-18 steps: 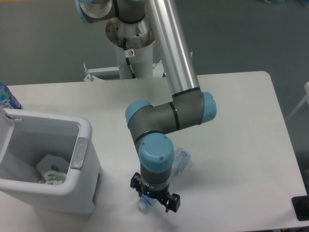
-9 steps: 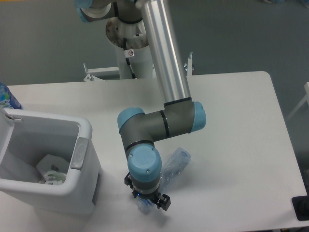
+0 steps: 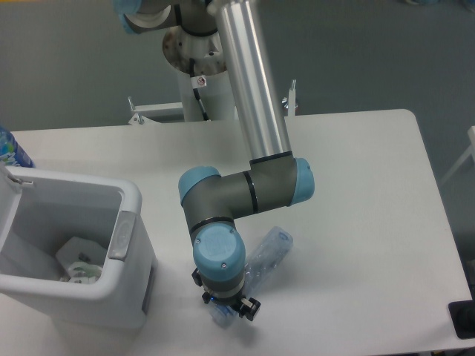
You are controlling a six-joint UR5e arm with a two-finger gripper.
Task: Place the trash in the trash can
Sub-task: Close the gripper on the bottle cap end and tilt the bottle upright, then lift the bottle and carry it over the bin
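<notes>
Where the worktop (image 3: 356,222) comes closest to me, the gripper (image 3: 227,308) points straight down over the cap end of the clear plastic bottle (image 3: 261,256), which lies on its side and runs away up and to the right from under the wrist. Its fingers (image 3: 248,309) sit either side of that near end, but the blue wrist cap hides them so much that I cannot tell whether they have closed on the bottle or merely straddle it. Just to the left stands the trash can (image 3: 126,285), white and boxy with its grey oval handle (image 3: 122,234) facing the arm; down inside it lies the crumpled white wrapper (image 3: 79,268) with green marks. Beyond, the grey forearm and silver upper tube rise to the robot's base at the far edge
</notes>
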